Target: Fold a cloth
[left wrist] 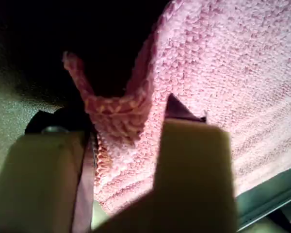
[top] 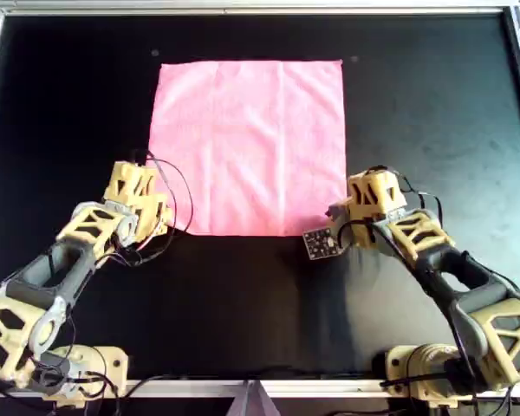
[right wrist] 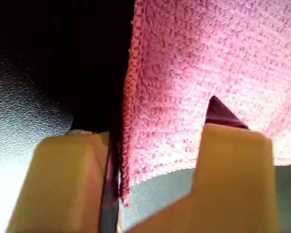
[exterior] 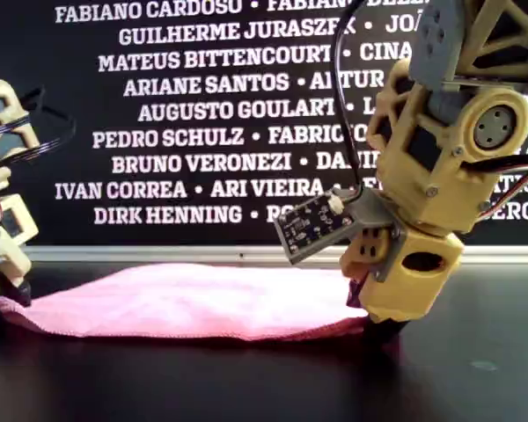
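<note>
From overhead, the cloth point(top: 248, 146) lies flat and spread on the black table point(top: 69, 113), a near-square whose edges run in line with the table's edges; it has no real long axis, and faint crease lines cross it along both directions. It sits toward the far side of the table, a little toward that view's left of centre. The left hand point(top: 152, 217) is at the cloth's near corner on that view's left, and the right hand point(top: 351, 217) is at the near corner on that view's right. From above, the arm bodies hide the fingers, so the grip cannot be read here.

The exterior view looks low across the table and shows what the overhead one cannot: the cloth point(exterior: 189, 299) is not perfectly flat, swelling gently in the middle, with both near corners raised a little. The right hand point(exterior: 375, 323) meets the corner at the exterior view's right, a small circuit board point(exterior: 310, 227) hanging beside it. The left hand point(exterior: 4, 294) touches the opposite corner at this view's left edge. White printed names cover the black wall point(exterior: 202, 132) behind.

The left wrist view shows the left hand point(left wrist: 131, 160) with fingers apart, a bunched, upstanding fold of the cloth point(left wrist: 233, 77) between them.

The right wrist view shows the right hand point(right wrist: 157, 160) with fingers apart, the cloth's point(right wrist: 223, 63) edge lying between them, one finger beneath and one above.
</note>
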`<state>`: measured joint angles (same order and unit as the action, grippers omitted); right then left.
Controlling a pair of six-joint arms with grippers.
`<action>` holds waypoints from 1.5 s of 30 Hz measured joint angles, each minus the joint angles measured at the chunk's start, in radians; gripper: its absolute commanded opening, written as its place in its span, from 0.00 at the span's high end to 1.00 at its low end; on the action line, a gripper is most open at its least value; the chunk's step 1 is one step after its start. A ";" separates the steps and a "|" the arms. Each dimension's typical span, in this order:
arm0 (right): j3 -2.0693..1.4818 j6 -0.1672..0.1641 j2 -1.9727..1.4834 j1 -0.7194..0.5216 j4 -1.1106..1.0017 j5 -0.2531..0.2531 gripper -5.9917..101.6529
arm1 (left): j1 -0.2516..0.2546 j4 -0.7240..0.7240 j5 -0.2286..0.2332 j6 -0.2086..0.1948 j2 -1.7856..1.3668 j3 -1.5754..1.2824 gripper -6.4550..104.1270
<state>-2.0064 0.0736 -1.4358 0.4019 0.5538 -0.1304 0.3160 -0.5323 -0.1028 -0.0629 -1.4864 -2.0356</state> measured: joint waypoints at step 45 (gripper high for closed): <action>0.078 -0.005 -0.063 0.006 0.000 0.006 0.96 | 0.006 0.000 -0.005 0.000 -0.123 0.058 0.95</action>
<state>-1.9282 0.0690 -1.4987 0.4080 0.5538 -0.1243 0.3221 -0.5323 -0.1074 -0.0629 -1.6091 -1.9773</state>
